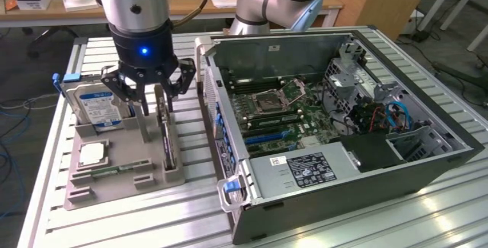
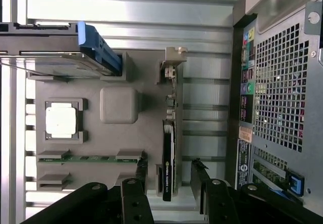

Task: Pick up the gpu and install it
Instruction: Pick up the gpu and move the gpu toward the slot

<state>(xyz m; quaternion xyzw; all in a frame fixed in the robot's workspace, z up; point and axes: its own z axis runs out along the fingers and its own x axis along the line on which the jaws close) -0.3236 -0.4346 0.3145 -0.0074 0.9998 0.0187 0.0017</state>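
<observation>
While the gripper [image 1: 151, 100] hangs right over the holder [image 1: 114, 194], its jaws stand wide apart, holding nothing. The gpu [image 1: 166, 142] sits on edge in the holder's slot on the side nearest the case [image 1: 343, 162], upright and not yet picked up. From the wrist, the gripper [image 2: 170, 167] straddles the gpu [image 2: 167, 148], one finger to each side of the card, with a gap showing on both sides, so there is no contact. At the holder's far side from the case the hard drive [image 1: 95, 108] stands upright in its own slot, and it shows on the wrist camera too [image 2: 50, 57]. The cpu [image 1: 91, 154] lies flat in a pocket of the holder, beside a memory stick [image 1: 114, 172]. Just beside the holder the case lies open, motherboard showing.
</observation>
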